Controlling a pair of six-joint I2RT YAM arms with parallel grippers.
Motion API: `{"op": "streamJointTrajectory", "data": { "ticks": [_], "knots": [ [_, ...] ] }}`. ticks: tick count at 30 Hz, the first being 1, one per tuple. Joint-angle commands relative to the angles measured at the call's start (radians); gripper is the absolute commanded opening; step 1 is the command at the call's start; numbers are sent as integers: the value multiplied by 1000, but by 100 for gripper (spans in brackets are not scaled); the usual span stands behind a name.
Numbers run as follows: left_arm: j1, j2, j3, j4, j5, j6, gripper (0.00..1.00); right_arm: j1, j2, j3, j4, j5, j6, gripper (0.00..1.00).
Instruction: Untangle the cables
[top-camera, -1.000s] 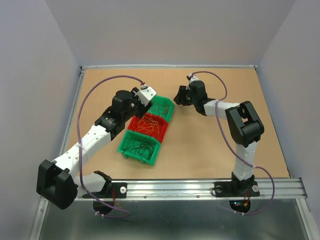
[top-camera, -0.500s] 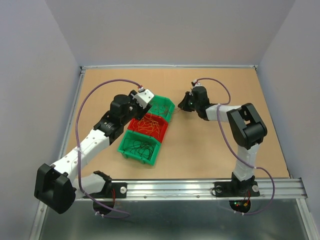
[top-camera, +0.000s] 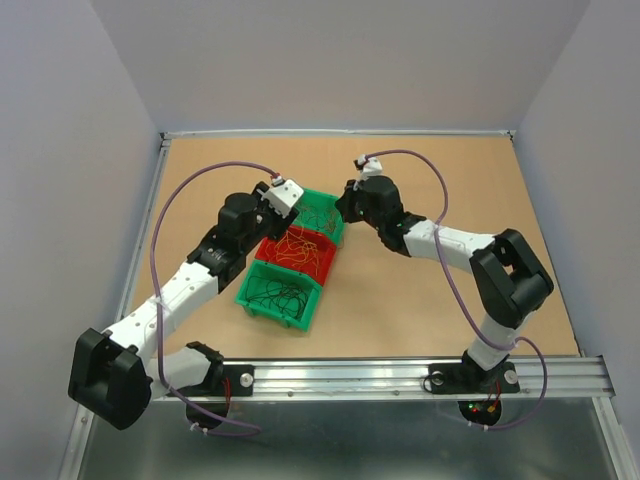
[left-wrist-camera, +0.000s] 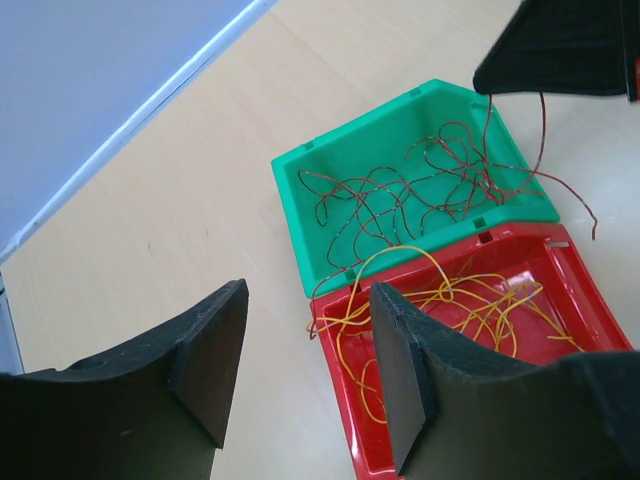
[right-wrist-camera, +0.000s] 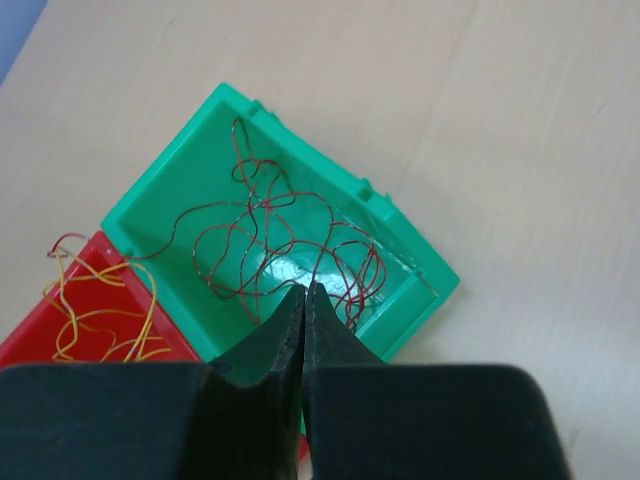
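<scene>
Three small bins stand in a row. The far green bin (top-camera: 327, 228) (right-wrist-camera: 165, 155) (left-wrist-camera: 300, 235) holds reddish cables (right-wrist-camera: 260, 215) (left-wrist-camera: 400, 190). Orange-yellow cables (left-wrist-camera: 470, 300) (right-wrist-camera: 75, 320) lie in the red bin (top-camera: 300, 262) (left-wrist-camera: 372, 440). Dark cables (top-camera: 278, 295) fill the near green bin (top-camera: 262, 303). My right gripper (right-wrist-camera: 305, 290) (top-camera: 346, 203) hangs over the far green bin, shut on a reddish cable that trails from its tips (left-wrist-camera: 488, 110). Left of the bins, my left gripper (left-wrist-camera: 308, 300) (top-camera: 272, 208) is open and holds nothing.
The bins sit on a tan tabletop (top-camera: 420, 300) with a raised metal rim (top-camera: 160, 200) and grey walls around it. Thick purple cables (top-camera: 200, 180) arch from each arm.
The right gripper has shut and swung left from the table beside the far green bin to above it, a reddish cable in its jaws. The left arm barely shifted.
</scene>
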Motion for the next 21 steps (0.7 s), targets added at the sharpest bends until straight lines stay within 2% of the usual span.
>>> {"op": "streamJointTrajectory", "data": {
  "ticks": [1,9,13,17,21],
  "knots": [
    [34,-2,-6,92,-4,-29,63,53,15,68,30,40,-144,1],
    [140,34,-10,123,108,-57,63,59,221,286,-104,-142,-227,1],
    [164,51,-14,132,140,-63,63,61,423,505,-326,-262,-280,1],
    [167,63,-19,138,151,-63,63,64,508,537,-471,-253,-284,0],
    [167,74,-26,149,157,-62,63,64,478,498,-500,-235,-274,1]
  ]
}}
